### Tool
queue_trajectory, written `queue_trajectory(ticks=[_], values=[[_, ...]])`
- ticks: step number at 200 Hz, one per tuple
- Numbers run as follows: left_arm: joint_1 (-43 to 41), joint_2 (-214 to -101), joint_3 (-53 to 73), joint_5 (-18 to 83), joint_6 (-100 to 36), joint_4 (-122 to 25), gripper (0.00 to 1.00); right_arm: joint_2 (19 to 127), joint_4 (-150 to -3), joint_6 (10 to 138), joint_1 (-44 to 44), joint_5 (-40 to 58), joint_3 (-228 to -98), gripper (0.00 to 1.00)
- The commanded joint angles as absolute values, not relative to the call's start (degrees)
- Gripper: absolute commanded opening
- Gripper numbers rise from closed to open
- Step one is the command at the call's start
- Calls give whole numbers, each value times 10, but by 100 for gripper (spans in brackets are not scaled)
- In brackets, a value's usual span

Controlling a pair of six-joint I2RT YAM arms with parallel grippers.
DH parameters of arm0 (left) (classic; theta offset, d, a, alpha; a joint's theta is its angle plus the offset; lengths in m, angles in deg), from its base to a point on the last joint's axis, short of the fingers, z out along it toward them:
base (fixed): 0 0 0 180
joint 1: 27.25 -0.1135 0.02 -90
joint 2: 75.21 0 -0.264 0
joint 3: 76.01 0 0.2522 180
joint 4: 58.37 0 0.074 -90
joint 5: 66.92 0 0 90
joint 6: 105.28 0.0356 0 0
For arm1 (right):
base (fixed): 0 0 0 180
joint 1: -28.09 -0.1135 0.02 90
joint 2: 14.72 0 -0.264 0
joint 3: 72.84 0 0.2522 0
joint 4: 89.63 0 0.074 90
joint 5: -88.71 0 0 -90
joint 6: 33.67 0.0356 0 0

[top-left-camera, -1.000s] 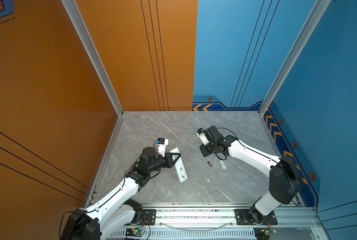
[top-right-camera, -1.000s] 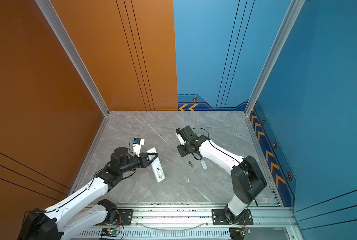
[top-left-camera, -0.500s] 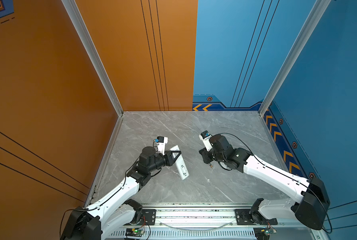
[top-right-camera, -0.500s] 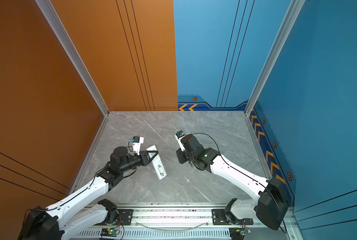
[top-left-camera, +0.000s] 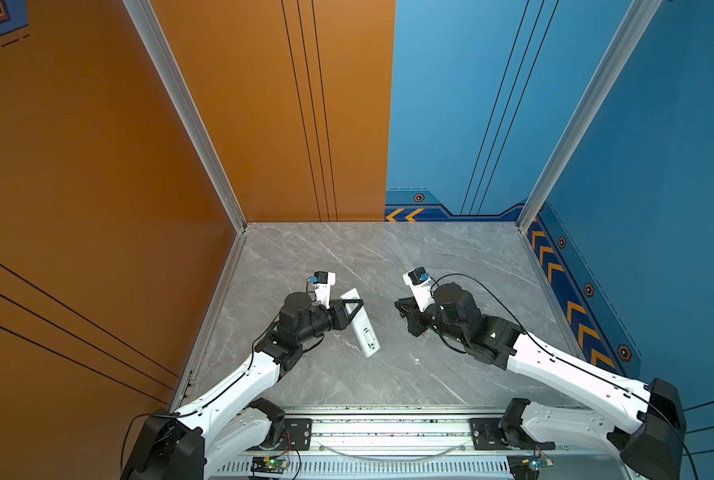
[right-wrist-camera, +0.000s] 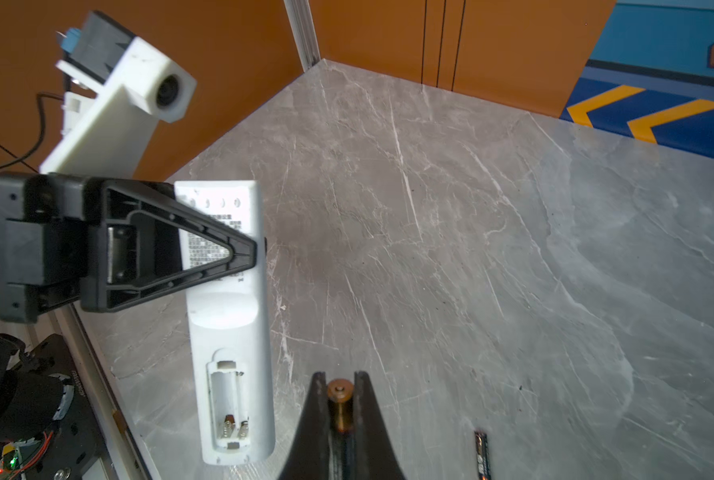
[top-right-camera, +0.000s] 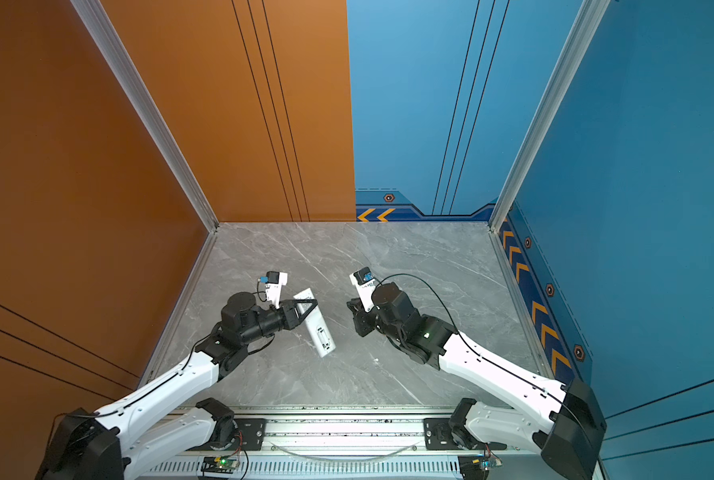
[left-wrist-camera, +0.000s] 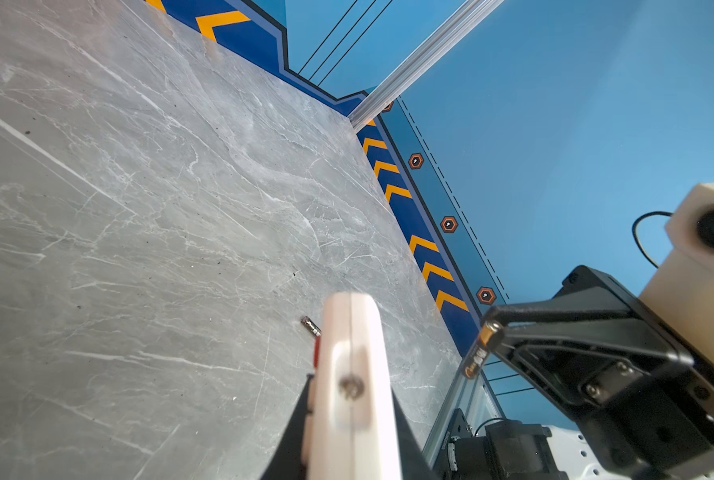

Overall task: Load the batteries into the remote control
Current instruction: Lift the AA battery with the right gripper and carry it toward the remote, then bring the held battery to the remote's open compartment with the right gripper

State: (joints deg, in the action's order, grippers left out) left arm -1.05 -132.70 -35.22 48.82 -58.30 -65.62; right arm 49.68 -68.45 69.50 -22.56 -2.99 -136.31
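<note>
My left gripper [top-left-camera: 357,301] [top-right-camera: 311,301] [right-wrist-camera: 247,253] is shut on the remote control [top-left-camera: 363,328] [top-right-camera: 317,328] [right-wrist-camera: 230,332] and holds it above the table. The remote's plain back faces up, and its battery recess [right-wrist-camera: 228,407] is open and empty. Seen end-on, the remote [left-wrist-camera: 353,395] sits between the left gripper [left-wrist-camera: 349,399] fingers. To the remote's right, my right gripper [top-left-camera: 401,307] [top-right-camera: 352,307] [right-wrist-camera: 340,380] is shut on a battery [right-wrist-camera: 340,399] [left-wrist-camera: 482,347], its gold end sticking out past the fingertips. Another battery [right-wrist-camera: 480,455] [left-wrist-camera: 310,326] lies on the table; my right arm hides it in both top views.
The grey marble table [top-left-camera: 388,257] is walled in orange at the left and back and in blue at the right. An aluminium rail [top-left-camera: 388,428] with both arm bases runs along the front edge.
My right arm has risen and its gripper, with the battery, has come slightly forward towards the remote. The left gripper has held the remote almost still.
</note>
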Motion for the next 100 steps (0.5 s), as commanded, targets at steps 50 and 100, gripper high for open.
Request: queue_trajectory(ticks=[50, 100], values=[[-16, -1333, -334, 501, -596, -692, 0, 478, -794, 666, -253, -22, -1326, 0], [-16, -1346, -328, 503, -601, -696, 0, 469, -788, 656, -257, -23, -1328, 0]])
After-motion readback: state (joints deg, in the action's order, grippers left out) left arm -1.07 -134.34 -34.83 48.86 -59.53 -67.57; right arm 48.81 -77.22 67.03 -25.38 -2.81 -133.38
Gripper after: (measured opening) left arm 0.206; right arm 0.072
